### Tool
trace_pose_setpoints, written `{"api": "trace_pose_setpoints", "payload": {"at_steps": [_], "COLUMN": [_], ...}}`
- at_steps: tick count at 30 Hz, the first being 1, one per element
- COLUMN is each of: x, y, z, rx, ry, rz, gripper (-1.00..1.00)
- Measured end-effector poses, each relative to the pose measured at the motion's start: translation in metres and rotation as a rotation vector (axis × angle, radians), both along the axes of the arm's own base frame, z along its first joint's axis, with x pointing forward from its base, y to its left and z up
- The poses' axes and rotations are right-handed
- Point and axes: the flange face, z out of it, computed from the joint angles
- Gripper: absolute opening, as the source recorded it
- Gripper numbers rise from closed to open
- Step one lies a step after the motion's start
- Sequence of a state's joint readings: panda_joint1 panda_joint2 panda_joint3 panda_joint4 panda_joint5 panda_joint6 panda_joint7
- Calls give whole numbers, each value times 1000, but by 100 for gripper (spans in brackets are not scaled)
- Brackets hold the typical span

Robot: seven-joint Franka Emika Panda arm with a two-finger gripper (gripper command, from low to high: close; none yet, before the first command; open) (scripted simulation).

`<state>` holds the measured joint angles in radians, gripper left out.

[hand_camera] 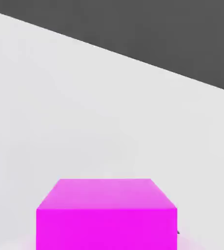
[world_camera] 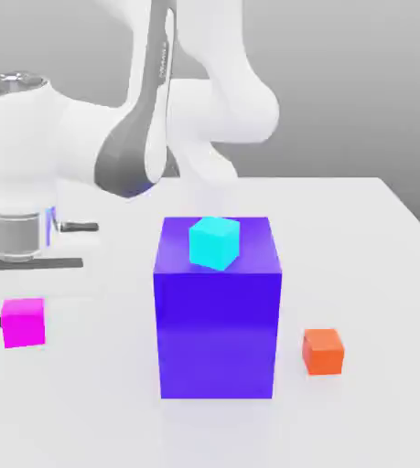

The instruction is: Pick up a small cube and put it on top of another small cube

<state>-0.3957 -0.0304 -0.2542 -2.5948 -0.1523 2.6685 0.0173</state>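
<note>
- Since the gripper (world_camera: 28, 265) hangs right above the magenta cube (world_camera: 23, 322) and I cannot tell whether it is apart, together or clamped on the cube, my main worry is a carry that ends with nothing in it.
- If the grasp sits off-centre, I judge the cube could twist or squirt sideways out of the gripper; a small plain block gives little margin.
- The big blue block (world_camera: 218, 320) stands between this cube and the exterior view's right. A low carry across could clip it, or knock off the cyan cube (world_camera: 215, 243) resting on its top.
- 2 lookalikes are a trap: the cyan cube and the orange cube (world_camera: 323, 352) seem the same size as the magenta one, so I could stack on the wrong one.
- On release, a tilted or badly centred cube would probably slide off such a small top face.
- Where it is: the magenta cube is right below the gripper's body, at the exterior view's left, well apart from the blue block and far from the orange cube; I cannot tell whether it is held or off the tabletop. In the hand view it (hand_camera: 106, 215) sits close under the camera.
- Which way it points: 1 face looks nearly square-on at the hand camera, the top face is level, and it is not tipped.
- Long axis: none; it is a cube, with all sides alike, so either pair of opposite faces should serve for a grasp.
</note>
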Motion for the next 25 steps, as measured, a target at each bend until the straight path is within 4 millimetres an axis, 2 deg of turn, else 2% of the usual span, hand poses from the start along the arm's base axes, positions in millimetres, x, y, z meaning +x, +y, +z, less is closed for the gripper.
{"api": "trace_pose_setpoints", "payload": {"at_steps": [3, 5, 7, 8, 10, 16, 22, 23, 25], "x": [-46, -84, -128, -139, -145, -144, -148, -149, -149], "y": [-34, -50, -56, -56, -56, -58, -56, -55, -55], "z": [0, -7, -23, -29, -37, -62, -95, -99, -99], "rx": [21, 48, 92, 106, 117, 121, 119, 119, 119], "ry": [-3, 3, 27, 34, 35, 30, 38, 40, 40], "rz": [-22, -49, -96, -109, -117, -115, -121, -123, -123], "gripper": [-100, -100, -100, -100, -100, -100, -100, 100, 100]}}
